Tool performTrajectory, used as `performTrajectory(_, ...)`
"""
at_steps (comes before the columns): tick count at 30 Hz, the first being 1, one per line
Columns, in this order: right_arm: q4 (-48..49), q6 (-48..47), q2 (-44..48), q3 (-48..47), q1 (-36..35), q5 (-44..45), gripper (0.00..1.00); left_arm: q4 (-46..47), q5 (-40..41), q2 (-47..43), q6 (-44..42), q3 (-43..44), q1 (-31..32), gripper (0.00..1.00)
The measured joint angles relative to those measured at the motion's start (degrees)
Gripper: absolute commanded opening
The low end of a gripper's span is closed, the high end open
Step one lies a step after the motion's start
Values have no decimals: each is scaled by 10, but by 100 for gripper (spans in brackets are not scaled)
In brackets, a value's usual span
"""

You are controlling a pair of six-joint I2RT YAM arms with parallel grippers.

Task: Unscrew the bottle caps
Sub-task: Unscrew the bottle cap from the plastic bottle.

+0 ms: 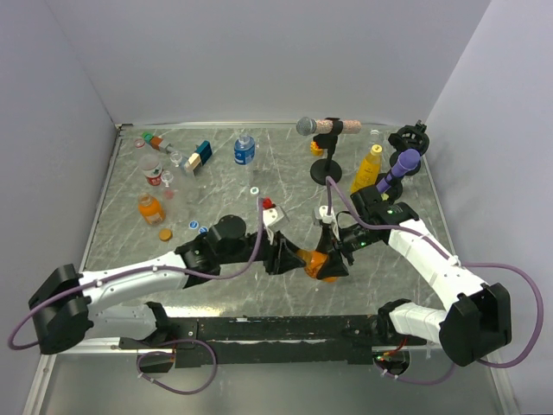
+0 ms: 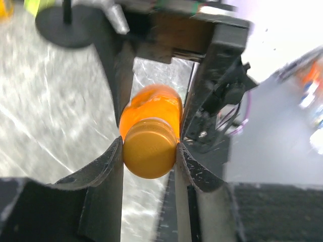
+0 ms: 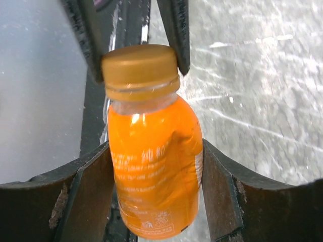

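Note:
A squat orange bottle [image 1: 316, 259] hangs on its side between my two grippers above the table's near middle. My right gripper [image 3: 155, 148] is shut on the bottle's body [image 3: 151, 176], one finger pressed on each side of the label. My left gripper [image 2: 150, 145] is shut on its orange cap [image 2: 150, 154], whose sides touch both pads. In the right wrist view the cap [image 3: 140, 65] sits on the neck between the left fingers [image 3: 176, 30]. From above, the left gripper [image 1: 289, 258] and right gripper [image 1: 334, 262] face each other.
Another orange bottle [image 1: 149, 207], a blue-labelled bottle [image 1: 244, 150] and a yellow bottle [image 1: 371, 166] stand farther back. Loose caps [image 1: 164, 233] lie at the left. A clear bottle with a red label [image 1: 154, 177], toy blocks [image 1: 203, 154] and two microphones on stands [image 1: 327, 130] fill the back.

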State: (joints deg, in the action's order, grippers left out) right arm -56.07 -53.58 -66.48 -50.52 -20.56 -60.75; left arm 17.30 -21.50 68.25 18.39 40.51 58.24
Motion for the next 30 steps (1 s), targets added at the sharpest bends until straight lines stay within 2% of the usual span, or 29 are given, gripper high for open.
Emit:
performTrajectory(6,10,4,0,-1,-2,-13,8,-34,68,-22,196,-9,4,1)
performTrajectory(12,4,4,0,-1,2,23,8,-102,89,24,387,36,0,1)
performTrajectory(17,1,2,0,-1,6,42,8,-159,96,49,476,71,-2,2)
performTrajectory(18,1,1,0,-1,6,42,8,-168,98,49,483,75,-2,14)
performTrajectory(21,5,1,0,-1,6,38,8,-192,112,49,486,89,-2,64)
performTrajectory(22,7,1,0,-1,6,37,8,-193,116,47,483,90,-1,76)
performTrajectory(24,9,-1,0,-1,5,37,8,-189,123,41,474,87,-1,92)
performTrajectory(26,9,-3,0,-1,5,37,8,-178,127,24,453,77,-2,99)
performTrajectory(30,9,-3,0,-1,5,38,8,-142,130,-47,391,32,-4,97)
